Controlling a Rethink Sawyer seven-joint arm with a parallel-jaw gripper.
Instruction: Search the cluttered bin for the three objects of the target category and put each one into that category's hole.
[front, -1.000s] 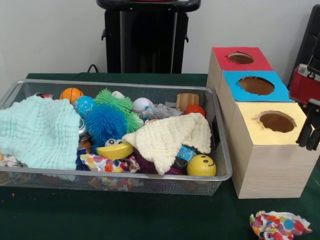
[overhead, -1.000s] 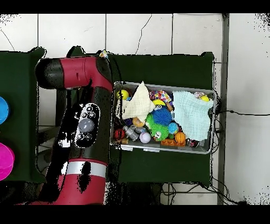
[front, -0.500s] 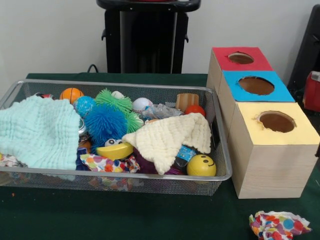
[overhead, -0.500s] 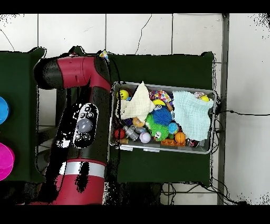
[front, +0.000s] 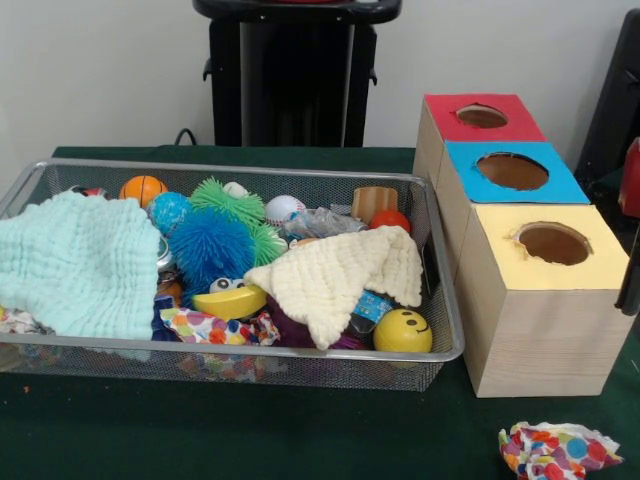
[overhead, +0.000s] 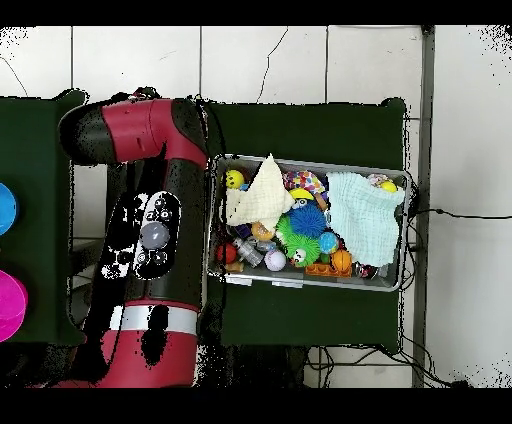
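1. Claw: only a dark sliver at right edge of front view, beside the yellow hole; a second ago it showed there more fully. Grip state: cannot tell.
2. One dotted fabric piece lies on the bench, lower right, outside the hole; judged a missed drop.
3. Another dotted piece sits in the wire bin, front centre.

no words, labels, brands or numbers can be read on anything in either view (the only sign-like mark is a printed smiling face on the yellow ball in the bin).
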